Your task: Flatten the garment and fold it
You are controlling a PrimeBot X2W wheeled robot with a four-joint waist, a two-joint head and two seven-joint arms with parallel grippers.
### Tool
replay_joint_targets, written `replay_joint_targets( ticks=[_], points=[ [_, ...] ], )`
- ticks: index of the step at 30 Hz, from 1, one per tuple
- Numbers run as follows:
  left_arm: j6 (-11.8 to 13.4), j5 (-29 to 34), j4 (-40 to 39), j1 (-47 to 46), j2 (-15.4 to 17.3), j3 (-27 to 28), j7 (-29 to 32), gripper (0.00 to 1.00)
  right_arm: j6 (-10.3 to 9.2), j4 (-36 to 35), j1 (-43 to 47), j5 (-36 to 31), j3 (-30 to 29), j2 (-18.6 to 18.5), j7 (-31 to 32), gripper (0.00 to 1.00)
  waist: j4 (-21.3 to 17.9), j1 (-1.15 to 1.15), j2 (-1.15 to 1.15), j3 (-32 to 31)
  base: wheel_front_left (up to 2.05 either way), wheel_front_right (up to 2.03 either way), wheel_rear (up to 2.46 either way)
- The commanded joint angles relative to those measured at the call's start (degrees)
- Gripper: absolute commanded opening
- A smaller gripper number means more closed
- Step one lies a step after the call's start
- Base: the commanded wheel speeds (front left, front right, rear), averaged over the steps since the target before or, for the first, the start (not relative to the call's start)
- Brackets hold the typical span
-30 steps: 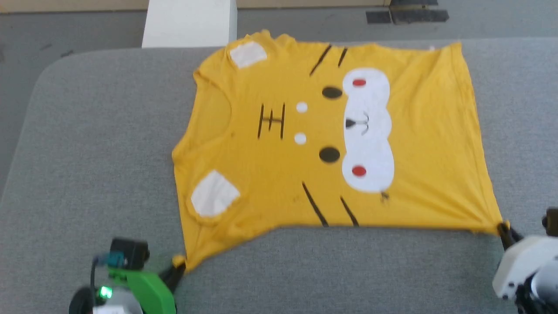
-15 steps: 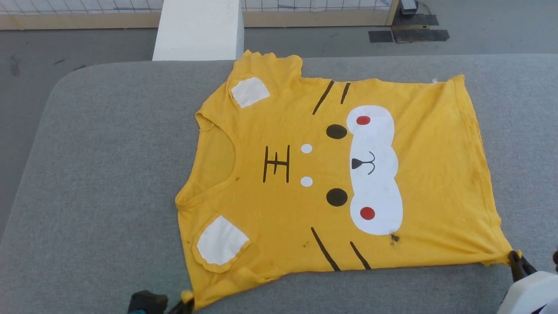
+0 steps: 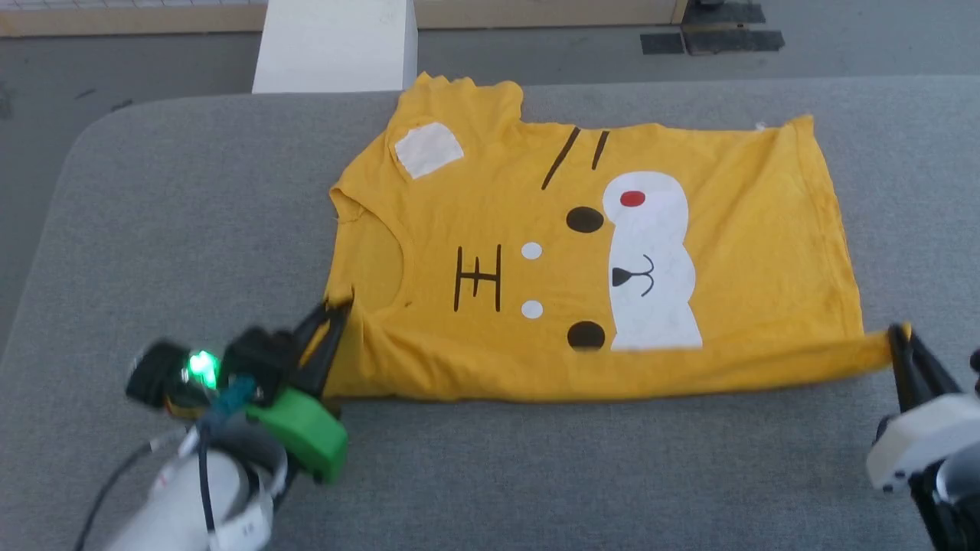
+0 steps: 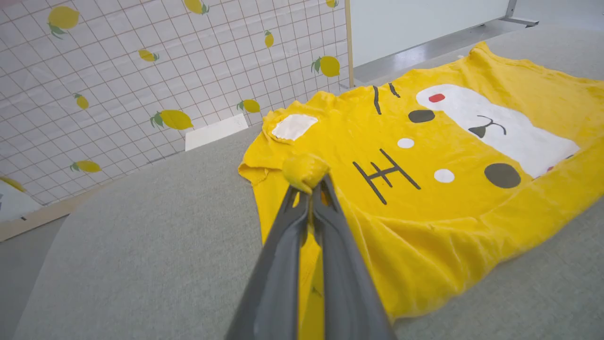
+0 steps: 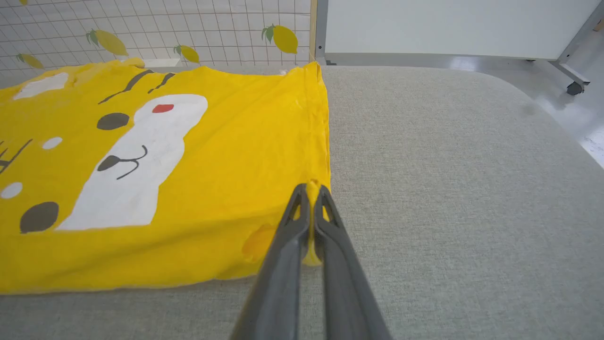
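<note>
Nearest, the left gripper [image 3: 337,310] is clamped on a bunched yellow corner at the shoulder end, and the right gripper [image 3: 897,337] is pinched tight on the hem corner, both low over the grey table [image 3: 191,191]. Between them the garment [image 3: 750,229] shows a rounded fold along its near side. The raised edge sags from one grip to the other and covers the lower part of the printed face. This looks like the first lengthwise fold, part way over. To do it well, I would carry both corners toward the far side at one pace and height, stretch the edge straight, and lay it parallel to the far side seam before letting go; slack at the left could bunch the cloth near the collar. The shirt lies mid-table, collar toward the robot's left, hem toward its right, long axis running left to right. Beyond its far sleeve stands a white block [image 3: 337,46].
</note>
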Motion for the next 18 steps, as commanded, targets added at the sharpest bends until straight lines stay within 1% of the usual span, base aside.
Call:
replay_joint_targets(
  ticks=[1, 5, 9, 13, 18],
  points=[
    [-1.02, 0.37, 0.70, -3.27, 0.56, 0.26, 0.55, 0.00, -0.10, 0.28, -2.21, 0.05, 0.55, -0.80, 0.12, 0.00, -0.47, 0.01, 0.00, 1.54, 0.00, 0.00, 0.00],
    [-4.85, -0.24, 3.83, -11.53, 1.11, 0.47, 2.60, 0.00, -0.10, 2.49, -7.76, 0.02, 2.04, -3.08, 1.51, 0.00, -1.04, 0.01, 0.00, 4.61, 0.00, 0.00, 0.00],
    [-7.96, -1.97, 8.13, -18.67, 1.10, 0.23, 5.32, 0.00, -0.10, 5.64, -12.96, 0.27, 2.53, -4.05, 3.60, 0.00, -1.51, 0.01, 0.00, 7.83, 0.00, 0.00, 0.00],
    [-9.57, -4.58, 13.27, -24.52, 1.02, -0.45, 8.74, 0.00, -0.10, 8.87, -17.48, 0.33, 2.45, -4.12, 6.78, 0.00, -2.13, 0.01, 0.00, 10.70, 0.00, 0.00, 0.00],
    [-10.34, -9.71, 20.35, -28.33, 1.26, -1.41, 15.57, 0.00, -0.10, 12.83, -21.72, 0.56, 2.51, -3.66, 12.84, 0.00, -3.00, 0.01, 0.00, 13.36, 0.00, 0.00, 0.00]
  ],
)
